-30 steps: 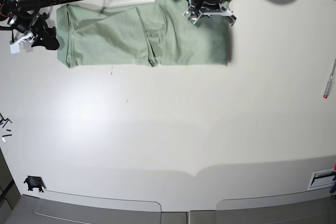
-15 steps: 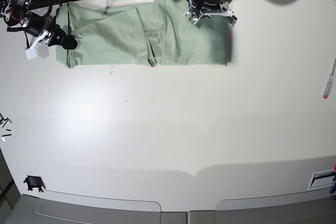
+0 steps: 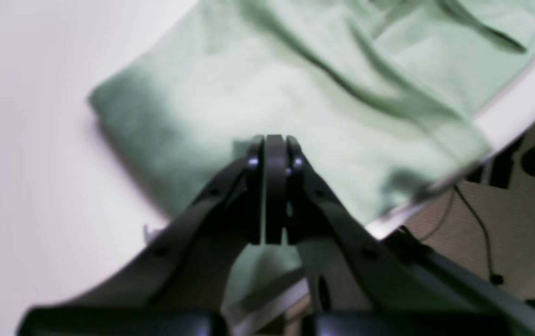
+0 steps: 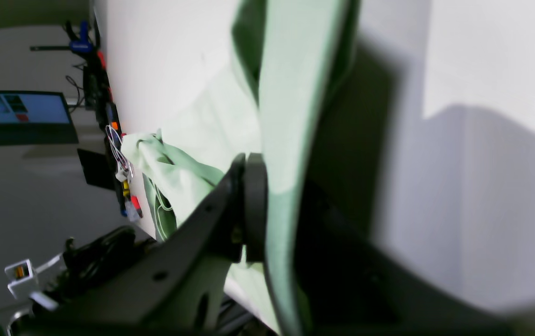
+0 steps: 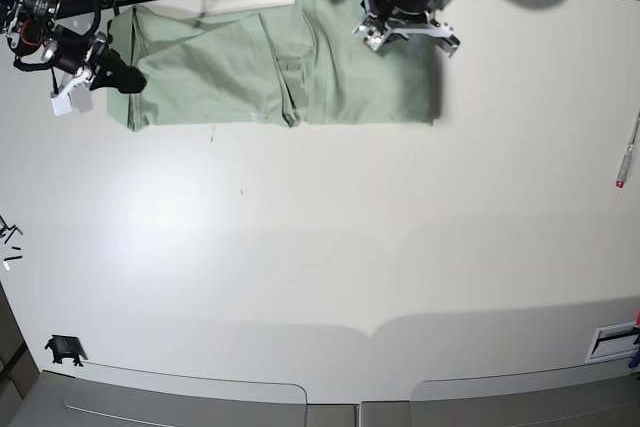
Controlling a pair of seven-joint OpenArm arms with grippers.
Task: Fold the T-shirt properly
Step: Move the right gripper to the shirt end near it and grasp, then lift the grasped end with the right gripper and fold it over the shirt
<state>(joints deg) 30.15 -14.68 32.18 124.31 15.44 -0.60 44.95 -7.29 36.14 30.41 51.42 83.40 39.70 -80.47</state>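
Cloth is now being pinched: the right gripper (image 5: 122,78), wide a second ago, is clamping the end edge of the pale mint-green collared T-shirt (image 5: 270,67) lying along the white table's (image 5: 330,247) far side, readying a fold, while the left gripper (image 3: 268,144) is hovering closed and empty over the opposite end

Right gripper (image 4: 272,219) pinched on a raised fold of the T-shirt (image 4: 291,93), above the white table (image 4: 482,70).
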